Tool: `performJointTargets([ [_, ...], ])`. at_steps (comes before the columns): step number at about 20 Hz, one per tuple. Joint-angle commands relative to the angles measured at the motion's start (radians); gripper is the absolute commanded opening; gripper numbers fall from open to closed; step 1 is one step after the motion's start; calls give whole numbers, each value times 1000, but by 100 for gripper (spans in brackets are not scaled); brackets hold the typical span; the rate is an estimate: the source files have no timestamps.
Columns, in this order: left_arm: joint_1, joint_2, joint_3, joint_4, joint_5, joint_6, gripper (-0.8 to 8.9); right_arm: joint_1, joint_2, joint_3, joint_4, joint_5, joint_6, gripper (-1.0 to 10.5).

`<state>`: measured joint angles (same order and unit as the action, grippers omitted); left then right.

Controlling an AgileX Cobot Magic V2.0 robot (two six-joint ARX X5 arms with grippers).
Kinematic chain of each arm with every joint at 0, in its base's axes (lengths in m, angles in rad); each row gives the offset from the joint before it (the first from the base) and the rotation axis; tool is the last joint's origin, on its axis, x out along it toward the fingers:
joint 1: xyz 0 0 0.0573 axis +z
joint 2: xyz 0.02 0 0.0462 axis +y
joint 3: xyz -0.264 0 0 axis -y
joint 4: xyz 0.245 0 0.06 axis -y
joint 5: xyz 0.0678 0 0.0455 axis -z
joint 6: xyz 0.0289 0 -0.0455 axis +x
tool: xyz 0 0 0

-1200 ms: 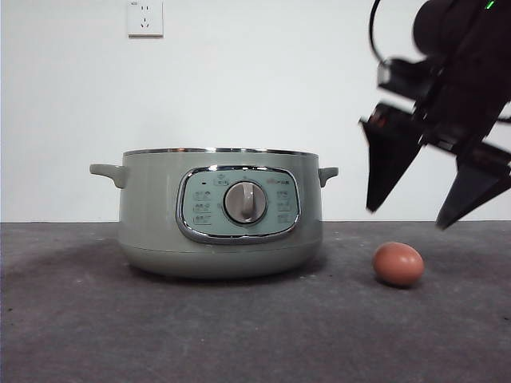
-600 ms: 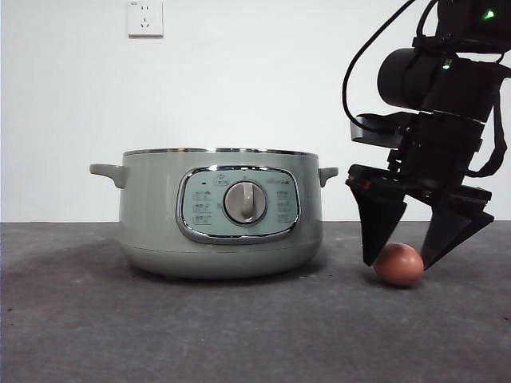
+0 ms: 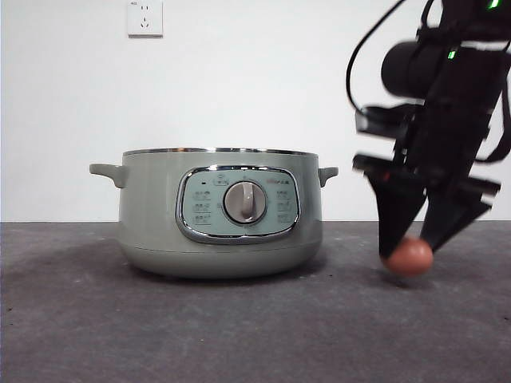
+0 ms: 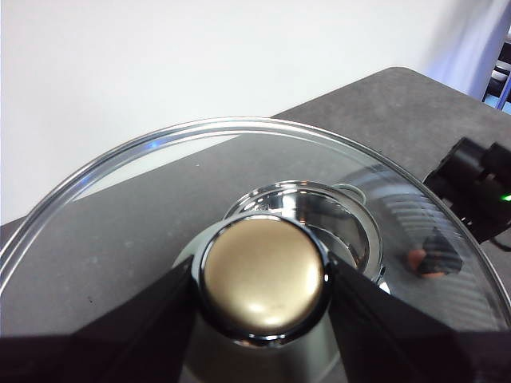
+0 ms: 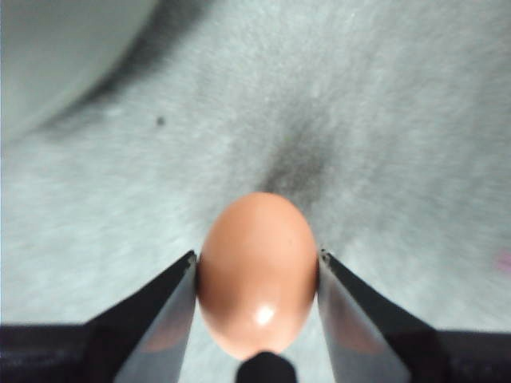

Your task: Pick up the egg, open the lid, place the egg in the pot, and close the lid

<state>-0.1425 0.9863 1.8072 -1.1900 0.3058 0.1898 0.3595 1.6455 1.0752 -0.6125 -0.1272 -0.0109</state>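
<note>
The sage-green pot (image 3: pixel 152 215) stands without its lid at the middle of the table, its dial panel facing me. My right gripper (image 3: pixel 411 242) is to the right of the pot and is shut on the reddish-brown egg (image 3: pixel 409 258), holding it just off the table. The right wrist view shows the egg (image 5: pixel 257 275) pinched between the right gripper's (image 5: pixel 257 255) jaws. My left gripper (image 4: pixel 263 279) is shut on the knob (image 4: pixel 263 275) of the glass lid (image 4: pixel 120 215), held high over the pot (image 4: pixel 307 211), which shows through the glass. The egg (image 4: pixel 415 257) also shows there.
The dark grey table (image 3: pixel 239 335) runs back to a white wall with a socket (image 3: pixel 144 17). The pot's small side handles (image 3: pixel 327 173) stick out to the left and right.
My right gripper came down around the egg, shut on it and has raised it slightly and moved it a little to the right. The pot has not moved.
</note>
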Motion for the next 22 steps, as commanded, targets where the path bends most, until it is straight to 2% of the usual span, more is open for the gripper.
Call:
performJointTargets([
  [1, 2, -9, 10, 47, 8, -6, -6, 1, -110, 2, 4, 0, 11, -12],
  [5, 2, -4, 10, 46, 8, -6, -6, 2, -252, 69, -24, -3, 19, -12],
  [10, 2, -4, 10, 46, 8, -6, -6, 76, -226, 290, -13, -3, 14, -12],
  [16, 2, -2, 10, 46, 8, -6, -6, 198, 43, 581, -18, -3, -11, -12],
  [22, 2, -2, 10, 28, 8, -6, -6, 250, 352, 816, -61, -2, -52, -12],
])
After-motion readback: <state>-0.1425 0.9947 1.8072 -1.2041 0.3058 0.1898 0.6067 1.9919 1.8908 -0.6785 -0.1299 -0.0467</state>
